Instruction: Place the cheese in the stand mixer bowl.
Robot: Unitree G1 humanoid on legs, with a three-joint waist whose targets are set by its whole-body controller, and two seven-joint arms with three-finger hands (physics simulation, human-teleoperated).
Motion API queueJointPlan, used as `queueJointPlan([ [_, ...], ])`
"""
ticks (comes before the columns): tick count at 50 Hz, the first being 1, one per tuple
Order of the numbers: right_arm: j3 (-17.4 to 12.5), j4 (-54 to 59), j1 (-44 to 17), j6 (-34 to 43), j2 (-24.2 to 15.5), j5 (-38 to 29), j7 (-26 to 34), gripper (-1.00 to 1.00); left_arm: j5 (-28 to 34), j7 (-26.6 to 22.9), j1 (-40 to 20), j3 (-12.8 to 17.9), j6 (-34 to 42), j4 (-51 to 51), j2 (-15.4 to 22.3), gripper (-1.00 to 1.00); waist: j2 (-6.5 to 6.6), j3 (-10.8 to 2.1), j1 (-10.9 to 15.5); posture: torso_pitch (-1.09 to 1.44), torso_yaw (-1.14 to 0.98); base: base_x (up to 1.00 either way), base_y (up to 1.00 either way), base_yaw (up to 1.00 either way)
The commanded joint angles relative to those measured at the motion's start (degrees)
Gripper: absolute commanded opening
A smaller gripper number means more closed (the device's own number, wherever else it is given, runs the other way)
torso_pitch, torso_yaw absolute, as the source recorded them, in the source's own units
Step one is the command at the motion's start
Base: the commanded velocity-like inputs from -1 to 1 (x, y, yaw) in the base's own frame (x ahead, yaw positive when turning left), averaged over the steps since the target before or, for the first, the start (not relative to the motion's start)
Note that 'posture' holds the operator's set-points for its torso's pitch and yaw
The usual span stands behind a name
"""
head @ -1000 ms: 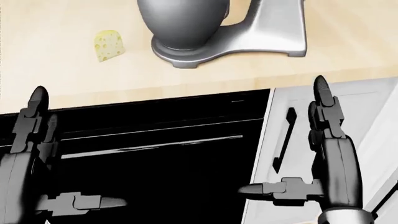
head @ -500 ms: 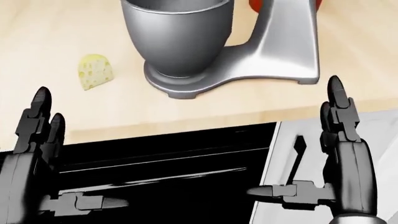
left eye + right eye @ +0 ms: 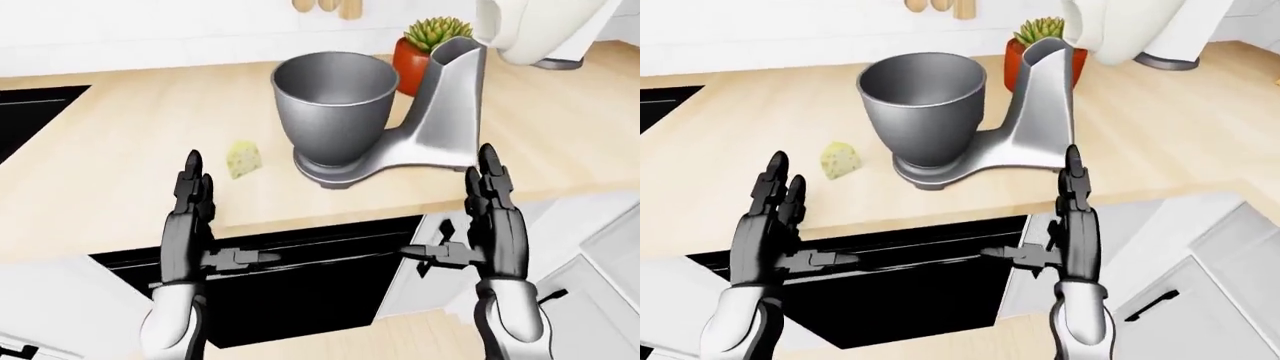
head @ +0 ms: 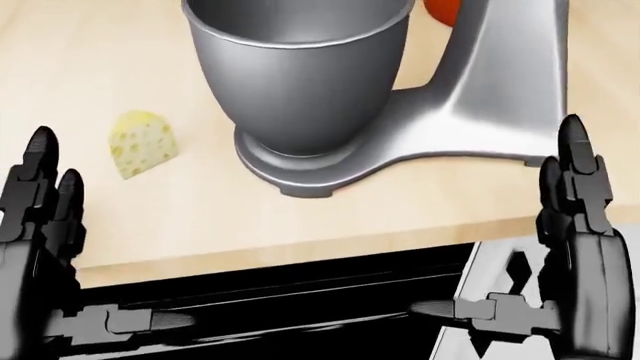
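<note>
Comparing the head view with the 2 earlier pictures, the whole scene has slid downward and grown larger: the stand mixer bowl [image 4: 298,71] now fills the top of that view and the cheese [image 4: 143,143] sits lower and bigger. All things shift together, so the camera has moved; the robot has come closer to the counter [image 3: 120,150], and the objects themselves stayed where they were.

The cheese, a pale yellow wedge with holes, lies on the counter just to the left of the mixer base in every view, apart from it, and nothing touches it. The bowl stands upright on the base with its mouth open toward the top.

The left robot hand [image 3: 192,196] and the right robot hand [image 3: 490,196] are both raised at the near edge of the counter, fingers straight up and thumbs pointing inward, so both are open and empty. The left one is the nearer to the cheese, below it in the left-eye view.

This suggests the approach is almost done and the reach for the cheese has not begun.
</note>
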Motion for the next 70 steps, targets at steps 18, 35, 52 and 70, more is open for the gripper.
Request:
queueJointPlan([
  [18,-2.9,-7.7,2.1,-2.4,0.5,0.9,0.6,0.97,-0.5,0.0,-2.8,1.0,1.0,-2.0,1.0,1.00,-0.19,-0.63,-0.6,0.00,0.00,0.00,0.00,0.00],
  [35,-3.8,-8.6,2.3,-2.8,0.7,1.4,1.1,0.97,-0.6,1.8,-16.5,3.4,5.8,5.0,5.9,1.00,-0.29,-0.77,-0.4,0.00,0.00,0.00,0.00,0.00],
  [52,-3.2,-8.0,2.1,-3.0,0.6,1.1,1.1,0.97,-2.1,5.2,-32.4,4.4,-3.3,31.8,12.5,1.00,-0.10,-1.22,-0.5,0.00,0.00,0.00,0.00,0.00],
  [70,-2.8,-6.9,1.6,-3.9,0.4,1.9,1.5,0.97,-1.8,8.2,-45.2,3.5,-19.6,64.9,16.7,1.00,0.04,-1.77,-0.6,0.00,0.00,0.00,0.00,0.00],
])
